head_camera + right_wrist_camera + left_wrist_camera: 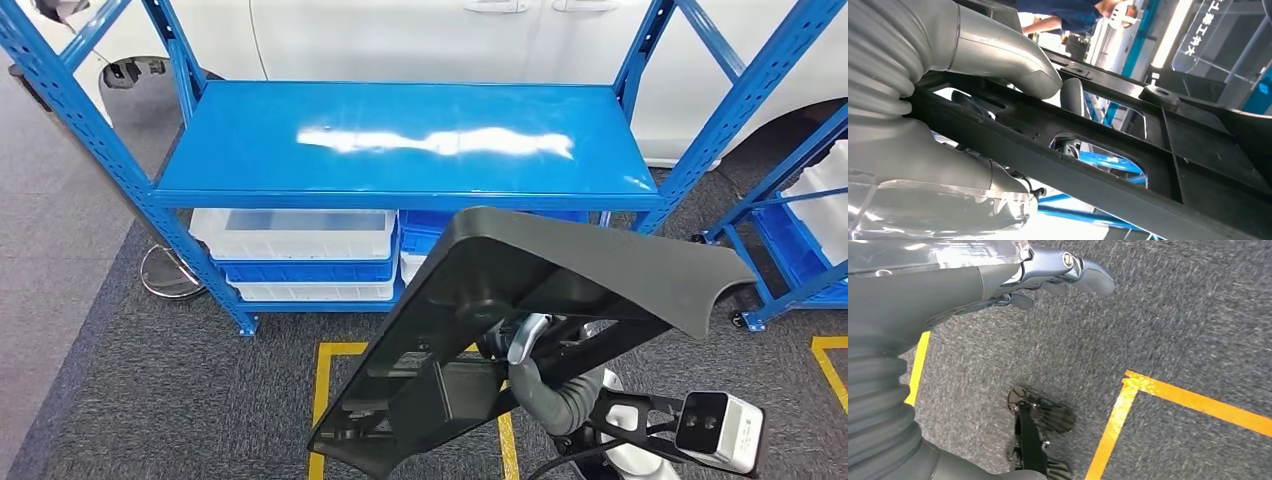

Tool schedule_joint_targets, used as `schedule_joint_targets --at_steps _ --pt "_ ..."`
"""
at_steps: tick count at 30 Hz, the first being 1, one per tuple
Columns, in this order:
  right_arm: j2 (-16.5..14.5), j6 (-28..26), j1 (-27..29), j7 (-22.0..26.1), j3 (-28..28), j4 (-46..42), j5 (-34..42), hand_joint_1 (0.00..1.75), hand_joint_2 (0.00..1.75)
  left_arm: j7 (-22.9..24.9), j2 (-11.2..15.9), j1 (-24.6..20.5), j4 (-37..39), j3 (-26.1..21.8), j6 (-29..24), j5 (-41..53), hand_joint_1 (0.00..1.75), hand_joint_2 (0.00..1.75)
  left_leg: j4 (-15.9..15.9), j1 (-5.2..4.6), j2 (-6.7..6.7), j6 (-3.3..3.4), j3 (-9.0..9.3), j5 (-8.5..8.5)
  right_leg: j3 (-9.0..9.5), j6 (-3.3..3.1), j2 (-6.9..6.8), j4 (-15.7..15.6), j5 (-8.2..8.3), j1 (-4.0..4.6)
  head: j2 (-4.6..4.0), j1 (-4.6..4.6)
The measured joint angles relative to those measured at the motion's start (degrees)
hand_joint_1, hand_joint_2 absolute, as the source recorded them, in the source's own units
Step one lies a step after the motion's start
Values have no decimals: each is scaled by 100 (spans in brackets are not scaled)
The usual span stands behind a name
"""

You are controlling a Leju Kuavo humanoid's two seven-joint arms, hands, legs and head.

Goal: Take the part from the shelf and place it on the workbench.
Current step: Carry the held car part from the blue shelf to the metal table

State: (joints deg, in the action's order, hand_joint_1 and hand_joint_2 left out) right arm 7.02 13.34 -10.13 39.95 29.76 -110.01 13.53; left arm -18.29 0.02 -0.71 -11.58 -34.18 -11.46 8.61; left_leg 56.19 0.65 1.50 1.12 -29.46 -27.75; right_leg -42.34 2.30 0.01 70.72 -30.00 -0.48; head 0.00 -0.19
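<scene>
A large black plastic part (560,270), a long moulded panel with ribs and openings, hangs tilted in the air in front of the blue shelf (400,130). My right hand (520,350) grips it from underneath near its middle. In the right wrist view the thumb (1013,65) presses on a rib of the part (1198,165) and dark fingers (1073,95) reach through an opening. The shelf's top board is bare and glossy. My left hand (1058,270) hangs over the grey carpet with its fingers loosely extended, holding nothing.
White and blue bins (300,235) fill the shelf's lower level. A white car (420,40) stands behind the shelf. A second blue rack (790,230) is at the right. Yellow tape lines (325,380) mark the carpet. A person (1073,12) stands beyond the part.
</scene>
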Motion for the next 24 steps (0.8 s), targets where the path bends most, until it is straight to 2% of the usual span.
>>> schedule_joint_targets --at_steps 1,2,3,4,5,6,7,8,10,11,12,14,15,16,18,24 --pt "-24 -15 9 0 2 0 -18 175 175 19 0 2 0 -9 9 4 0 175 15 -9 37 5 -39 17 -93 7 0 304 -113 -1 0 0" --pt "-47 -36 14 0 4 0 -41 175 175 38 0 3 0 -15 14 7 0 175 30 -18 74 8 -70 29 -74 2 -3 393 -119 0 0 -1" --pt "-68 -62 15 0 8 0 -64 175 175 57 0 2 0 -19 14 7 0 175 44 -27 111 6 -90 36 74 -15 -13 229 -24 5 0 0" --pt "-90 -95 10 0 14 0 -82 175 175 78 0 -2 0 -23 9 6 0 175 54 -36 149 5 -97 39 333 -50 -56 -148 134 17 0 1" --pt "-108 -131 -3 0 19 0 -95 175 175 98 -2 -6 0 -28 2 5 0 175 59 -46 185 1 -97 41 611 -99 -161 -593 257 45 0 0" --pt "-128 -170 -26 0 27 -1 -101 175 175 116 -5 -10 0 -34 -9 4 0 175 69 -65 223 -11 -99 41 830 -154 -266 -974 349 79 0 -2" --pt "-144 -203 -50 0 33 -1 -104 175 175 132 -9 -14 0 -41 -21 3 0 175 75 -79 266 -27 -103 43 960 -204 -350 -1223 391 112 0 -3" --pt "-155 -230 -69 0 38 -2 -109 175 175 142 -13 -16 -1 -46 -30 4 0 175 79 -91 315 -49 -108 47 994 -242 -386 -1324 388 136 0 -5" --pt "-164 -284 -79 0 43 -7 -146 175 175 153 -13 -29 -2 -52 -41 13 0 175 78 -106 412 -100 -113 46 975 -299 -293 -1367 435 126 0 -7" --pt "-166 -309 -76 0 47 -14 -173 175 175 154 -11 -37 -2 -53 -41 19 0 175 115 -105 379 -126 -125 1 976 -329 -242 -1405 469 104 -1 -8" --pt "-169 -332 -75 0 53 -24 -202 175 175 153 -10 -44 -2 -54 -40 26 0 175 240 -99 286 -151 -174 -104 975 -361 -195 -1442 507 82 -1 -9" --pt "-175 -369 -69 0 82 -43 -246 175 175 154 -2 -40 -2 -65 -40 35 0 175 852 -69 22 -195 -418 -482 956 -399 -93 -1481 566 62 -1 -11" --pt "-176 -393 -65 0 103 -48 -268 175 175 159 4 -31 -2 -80 -40 38 0 175 1261 -56 -53 -213 -585 -678 933 -405 -32 -1476 585 63 -1 -13" --pt "-177 -416 -60 0 125 -50 -285 175 175 167 10 -21 -2 -98 -38 40 0 175 1592 -46 -84 -230 -722 -801 909 -402 37 -1465 600 63 -1 -13" --pt "-175 -456 -56 0 155 -52 -306 175 175 182 16 -9 -2 -128 -28 45 0 175 1852 -34 -94 -247 -825 -833 873 -390 146 -1437 619 59 0 -13" --pt "-174 -485 -58 0 167 -55 -306 175 175 193 18 -8 -2 -139 -12 51 0 175 1725 -26 -96 -251 -758 -719 856 -382 204 -1414 624 53 0 -12"
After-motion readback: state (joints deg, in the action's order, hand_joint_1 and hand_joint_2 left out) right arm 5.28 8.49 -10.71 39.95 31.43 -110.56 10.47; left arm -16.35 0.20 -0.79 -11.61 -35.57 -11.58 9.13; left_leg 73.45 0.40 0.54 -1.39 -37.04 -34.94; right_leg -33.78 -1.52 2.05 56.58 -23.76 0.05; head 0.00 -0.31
